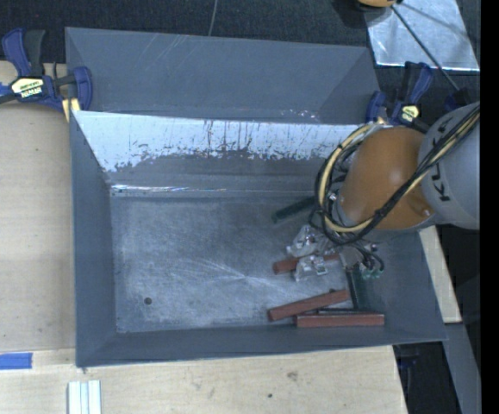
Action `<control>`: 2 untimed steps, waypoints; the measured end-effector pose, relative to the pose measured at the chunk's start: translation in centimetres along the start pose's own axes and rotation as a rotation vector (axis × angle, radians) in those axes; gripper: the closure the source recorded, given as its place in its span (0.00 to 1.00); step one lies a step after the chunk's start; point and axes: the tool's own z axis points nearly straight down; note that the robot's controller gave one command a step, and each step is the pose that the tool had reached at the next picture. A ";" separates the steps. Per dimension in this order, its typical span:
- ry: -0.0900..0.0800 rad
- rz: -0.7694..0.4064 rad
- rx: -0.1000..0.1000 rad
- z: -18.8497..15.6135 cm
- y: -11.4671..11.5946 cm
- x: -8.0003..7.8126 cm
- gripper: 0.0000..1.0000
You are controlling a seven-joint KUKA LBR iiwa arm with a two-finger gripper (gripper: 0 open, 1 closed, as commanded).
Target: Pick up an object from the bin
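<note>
1. The claw [308,259] is hovering low over the right side of the bin [94,231]; I cannot tell whether it is wide or narrow.
2. A small brown block [283,267] is lying just beside its tip.
3. Probably best: centring over the block and staying clear of the brown sticks [309,306] near the front wall.

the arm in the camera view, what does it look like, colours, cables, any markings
The arm link is a thick, rounded silver-grey tube with dark lettering on it. At the wrist is a domed orange-brown cover, with black and yellow cables looped around it. Below the cover, the gripper is a small piece of silvery metal with darker parts.
</note>
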 end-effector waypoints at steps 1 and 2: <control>0.013 -0.033 -0.003 -13.7 -0.4 -0.4 1.00; 0.013 -0.033 -0.003 -13.7 -0.4 -0.4 1.00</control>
